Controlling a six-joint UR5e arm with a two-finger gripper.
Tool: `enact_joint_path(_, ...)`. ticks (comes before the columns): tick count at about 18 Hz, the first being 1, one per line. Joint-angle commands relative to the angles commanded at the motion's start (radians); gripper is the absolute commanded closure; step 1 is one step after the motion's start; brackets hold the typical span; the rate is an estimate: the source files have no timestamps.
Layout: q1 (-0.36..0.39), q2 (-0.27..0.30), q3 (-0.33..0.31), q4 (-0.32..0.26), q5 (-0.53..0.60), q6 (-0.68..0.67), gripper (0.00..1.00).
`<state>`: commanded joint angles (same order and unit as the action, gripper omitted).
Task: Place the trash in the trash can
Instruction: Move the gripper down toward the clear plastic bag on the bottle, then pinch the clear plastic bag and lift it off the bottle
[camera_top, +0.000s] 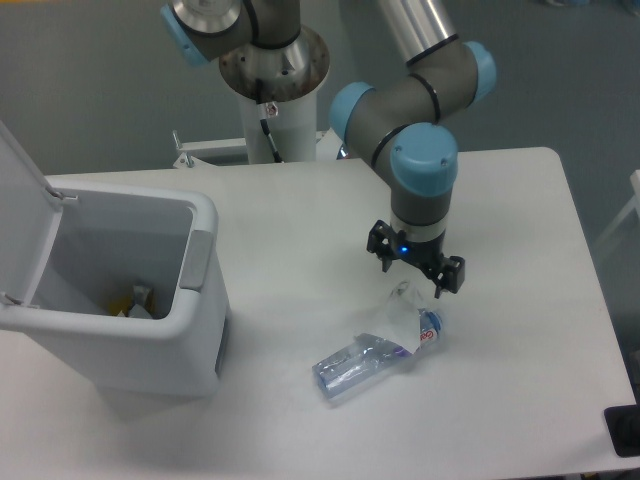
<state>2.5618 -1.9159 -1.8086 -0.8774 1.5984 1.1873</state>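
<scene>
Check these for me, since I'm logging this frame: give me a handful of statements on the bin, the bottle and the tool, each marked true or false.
1. The trash can has its lid open. True.
2. The tool is shut on the water bottle. False: it is open and holds nothing, just above the bottle's upper right end.
3. The water bottle is lying on its side on the table. True.
4. The water bottle is already inside the trash can. False: it lies on the table to the can's right.
5. Something already lies at the bottom of the trash can. True.
</scene>
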Motion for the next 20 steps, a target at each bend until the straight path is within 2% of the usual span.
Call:
enact_joint_path(2, -0.005, 0.000, -0.005, 0.000, 0.000, 0.000, 0.51)
enact_joint_path(5, -0.006, -0.002, 0.000, -0.002, -0.002, 0.000, 0.88)
enact_joint_path(6, -0.006, -0.002, 0.003, -0.005, -0.003, 0.000, 0.96)
enact_joint_path(7, -0.006, -0.002, 0.006, -0.006, -0.005, 0.000, 1.00)
enact_joint_path(14, -0.008, 0.005, 0.038, -0.018, -0.037, -0.003, 1.00)
enact_joint_path(20, 0.011, 0.012, 0.048, -0.020, -0.207, -0.014, 1.00)
